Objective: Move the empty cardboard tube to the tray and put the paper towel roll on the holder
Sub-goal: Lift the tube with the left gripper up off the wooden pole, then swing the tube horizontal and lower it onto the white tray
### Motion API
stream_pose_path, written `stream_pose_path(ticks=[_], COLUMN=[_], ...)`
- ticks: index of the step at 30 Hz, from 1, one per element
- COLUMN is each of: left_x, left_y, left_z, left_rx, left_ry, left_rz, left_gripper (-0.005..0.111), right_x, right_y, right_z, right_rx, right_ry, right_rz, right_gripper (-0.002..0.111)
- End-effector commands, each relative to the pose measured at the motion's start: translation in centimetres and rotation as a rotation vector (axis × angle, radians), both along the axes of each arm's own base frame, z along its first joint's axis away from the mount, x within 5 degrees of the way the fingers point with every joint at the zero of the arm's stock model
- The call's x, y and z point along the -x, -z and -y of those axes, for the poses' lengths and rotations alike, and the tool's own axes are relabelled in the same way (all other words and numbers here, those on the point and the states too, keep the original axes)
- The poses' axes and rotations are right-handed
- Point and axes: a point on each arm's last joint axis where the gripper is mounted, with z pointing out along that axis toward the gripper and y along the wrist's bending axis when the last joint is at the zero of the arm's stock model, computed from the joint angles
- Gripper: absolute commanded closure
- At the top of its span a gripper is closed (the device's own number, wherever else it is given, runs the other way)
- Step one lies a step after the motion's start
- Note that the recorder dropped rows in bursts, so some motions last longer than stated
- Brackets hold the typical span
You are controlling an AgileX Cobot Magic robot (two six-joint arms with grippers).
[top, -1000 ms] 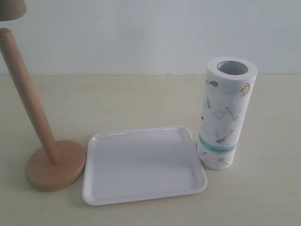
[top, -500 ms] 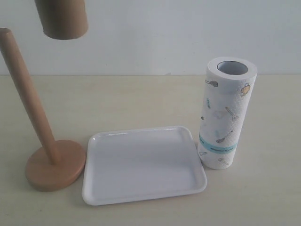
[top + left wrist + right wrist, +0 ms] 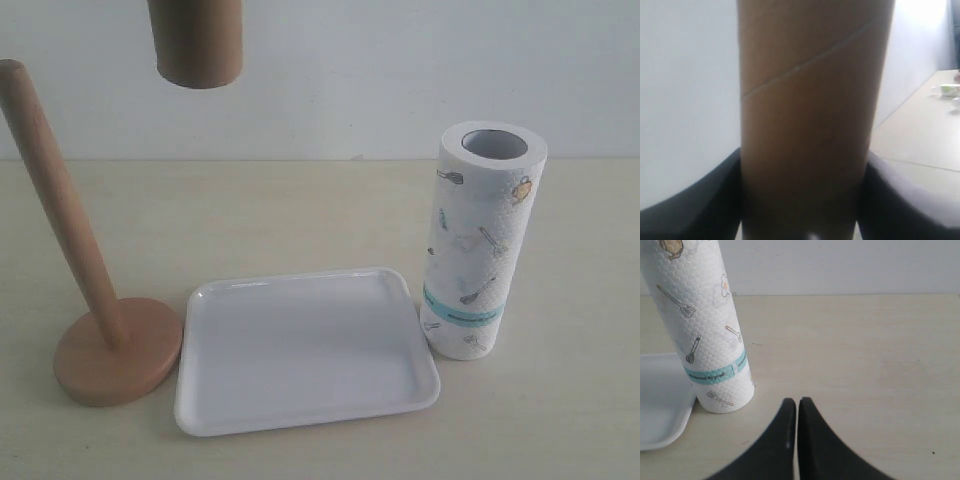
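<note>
Height is posing the danger: right of the holder [image 3: 118,362], the left gripper [image 3: 802,202] is clamping the cardboard tube [image 3: 196,42] upright in mid-air, so dropping it from there would be risking a bounce off the tray [image 3: 300,350] into the paper towel roll [image 3: 482,245] near the tightly closed right gripper [image 3: 792,435].

This looks like a lab test bench, not a home kitchen: a pale table [image 3: 560,420] stands against a plain white wall [image 3: 400,70] (the kitchen props are the tray [image 3: 300,350], the paper towel roll [image 3: 480,240] and the holder [image 3: 118,355]).
</note>
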Motion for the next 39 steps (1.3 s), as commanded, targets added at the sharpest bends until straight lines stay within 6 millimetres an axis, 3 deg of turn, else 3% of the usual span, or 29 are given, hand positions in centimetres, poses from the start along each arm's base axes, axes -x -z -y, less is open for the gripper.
stream_pose_path(ticks=[1,7,11,29,39], left_x=[0.0,0.0,-0.9,-4.3,-5.7], left_y=[1.4,2.2,3.8,14.9,20.1], left_z=[1.5,3.5,4.1,6.6,7.7], left_rx=[-0.138,-0.296,-0.377,-0.985,-1.169], left_ry=[-0.085,-0.097,-0.102,-0.05,-0.007], left_rz=[0.012,-0.011,-0.064,-0.315,-0.366], left_gripper=[0.103,0.103,0.103,0.103,0.103], right_x=[0.0,0.0,0.0,0.0,0.0], right_y=[-0.1,-0.1,-0.1,-0.1,-0.1], right_z=[0.0,0.0,0.0,0.0,0.0], right_rx=[0.003,0.005,0.005,0.005,0.005], right_ry=[0.003,0.003,0.003,0.003,0.003], right_rz=[0.011,0.011,0.011,0.011,0.011], right_gripper=[0.107,0.107,0.107,0.107,0.107])
